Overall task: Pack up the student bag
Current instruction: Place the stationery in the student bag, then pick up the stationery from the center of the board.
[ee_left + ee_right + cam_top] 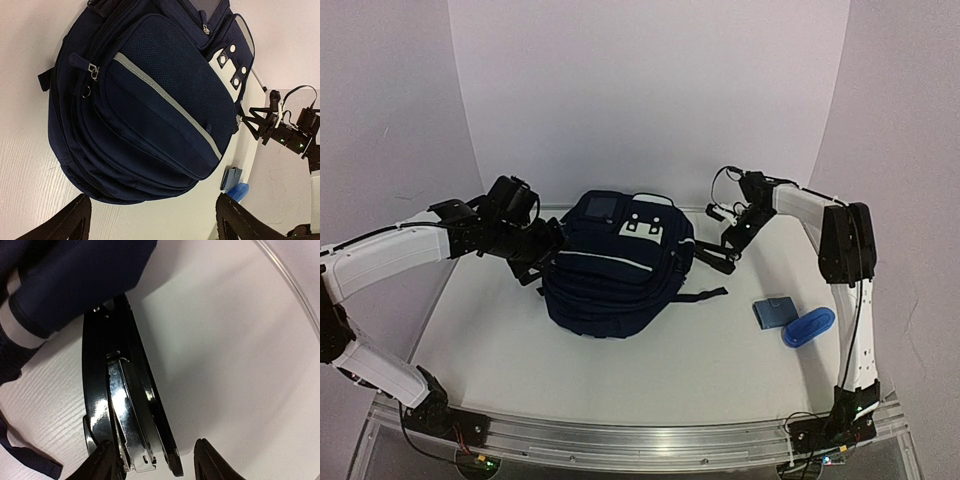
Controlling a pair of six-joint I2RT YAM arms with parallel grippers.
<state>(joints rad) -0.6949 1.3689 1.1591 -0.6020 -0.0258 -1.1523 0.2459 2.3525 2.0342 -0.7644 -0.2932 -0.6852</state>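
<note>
The student bag (615,275) carries a white patch (645,226) with two slots.

Robotics lab: white table (650,365), curved white backdrop (640,90), robot arms (390,255) on an aluminium rail (640,440).

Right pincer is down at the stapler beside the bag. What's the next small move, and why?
Probably close the right pincer on the stapler, which lies beside the student bag. Its fingers straddle the stapler's end with a gap beside one finger, so nothing looks gripped yet.
</note>
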